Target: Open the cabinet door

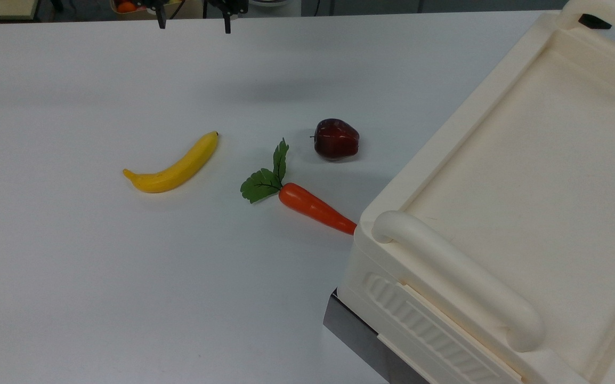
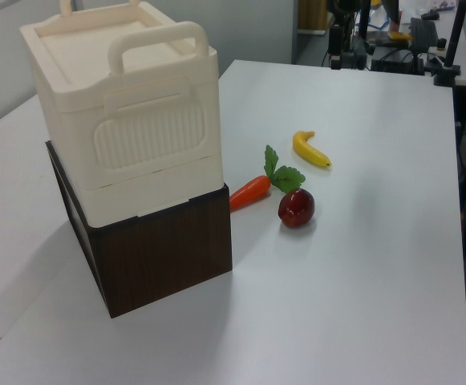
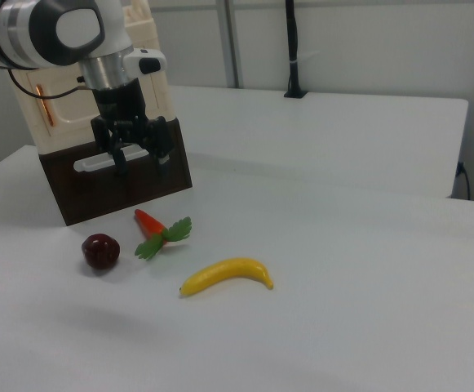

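Observation:
The large cream cabinet [image 1: 526, 176] stands on a dark wood box [image 2: 164, 253] at the top view's right. Its cabinet door [image 3: 64, 104], a flat cream panel with a copper strip near its left edge, looks shut in the right view, and the arm covers part of it. My gripper [image 3: 142, 162] hangs open in front of the cabinet with nothing between its fingers. In the top view the gripper [image 1: 194, 24] is at the table's far edge, well away from the cabinet. The ribbed drawer front [image 2: 144, 136] and a thick handle bar [image 1: 456, 272] are on other faces.
A yellow banana [image 1: 174, 166], a carrot with green leaves [image 1: 313, 207] and a dark red apple [image 1: 336, 139] lie on the white table [image 1: 99, 293] beside the cabinet. The carrot's tip lies just in front of the dark box. A white strip [image 3: 106, 162] crosses the dark box's front.

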